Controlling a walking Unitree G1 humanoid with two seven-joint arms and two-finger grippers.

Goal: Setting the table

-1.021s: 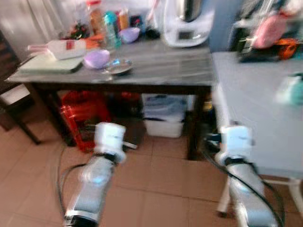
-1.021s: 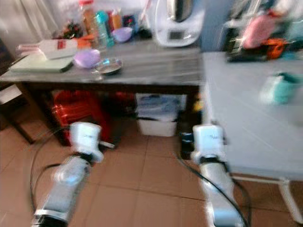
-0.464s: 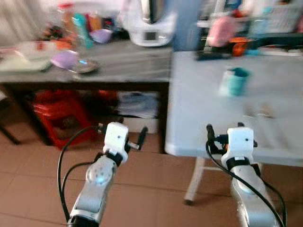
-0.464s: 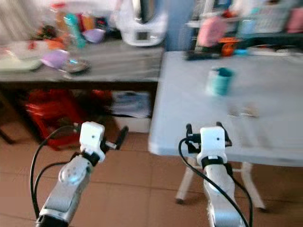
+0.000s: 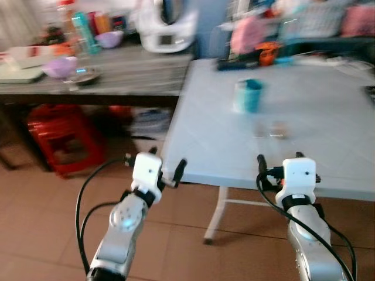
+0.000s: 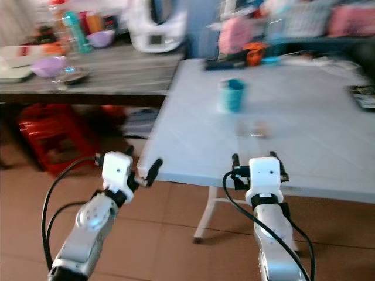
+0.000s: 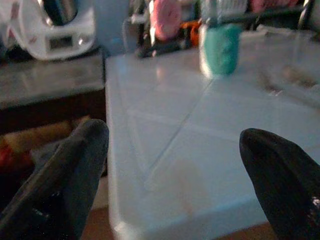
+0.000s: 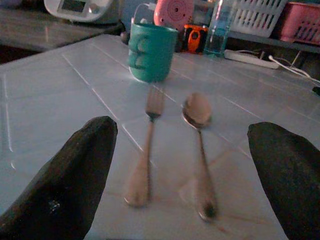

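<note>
A teal mug (image 8: pixel 151 52) stands on the light blue table (image 5: pixel 328 146), with a fork (image 8: pixel 145 145) and a spoon (image 8: pixel 199 131) lying side by side just in front of it. My right gripper (image 8: pixel 185 175) is open, held at the table's front edge and facing the cutlery. My left gripper (image 7: pixel 175 175) is open too, level with the table's near left corner, and the mug (image 7: pixel 219 43) stands further back from it. Both silver arms reach forward in the head views, left gripper (image 5: pixel 157 167) and right gripper (image 5: pixel 280 163) empty.
A dark wooden counter (image 5: pixel 123 82) to the left carries a purple bowl (image 5: pixel 60 66), a metal dish (image 5: pixel 86 74), bottles and a white appliance (image 5: pixel 165 26). A stack of red stools (image 5: pixel 61 137) sits beneath it. Clutter lines the table's far edge. The floor is brown tile.
The camera has swung right, so the counter slid left and the light blue table with the mug now lies ahead. Both arms are raised toward the table edge.
</note>
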